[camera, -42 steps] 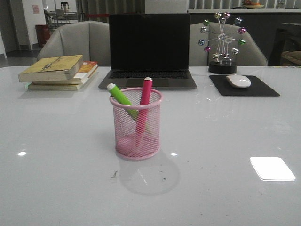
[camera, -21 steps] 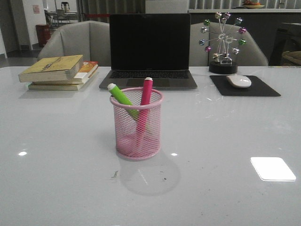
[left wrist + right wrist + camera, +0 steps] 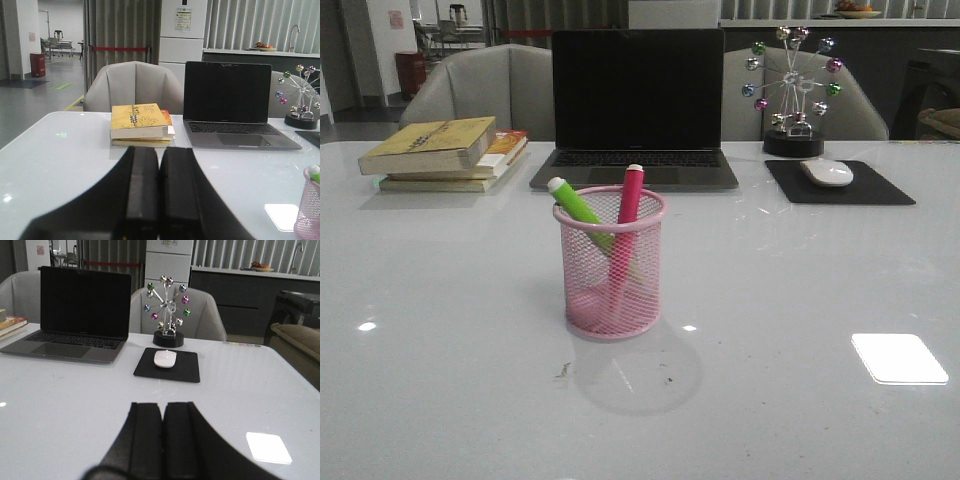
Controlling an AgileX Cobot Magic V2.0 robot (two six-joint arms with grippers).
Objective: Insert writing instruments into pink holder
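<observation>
Both hands, left (image 3: 160, 200) and right (image 3: 162, 440), have fingers pressed together, empty, over the bench (image 3: 440, 380). The holder (image 3: 611, 262) stands mid-bench, open surface all round, green pen (image 3: 577, 210) and pink pen (image 3: 627, 215) leaning inside. Books (image 3: 445, 150), laptop (image 3: 637, 105) and mouse (image 3: 827, 172) line the far edge.

This is an office or showroom-style workspace. An open laptop (image 3: 638, 105), a stack of books (image 3: 448, 152), a mouse (image 3: 827, 172) on a black pad (image 3: 840, 183) and a ferris-wheel desk ornament (image 3: 792, 90) line the far edge of a glossy white table (image 3: 440, 330). Grey padded chairs (image 3: 134, 86) stand behind it, and beyond them a roped-off corridor (image 3: 117, 49).
</observation>
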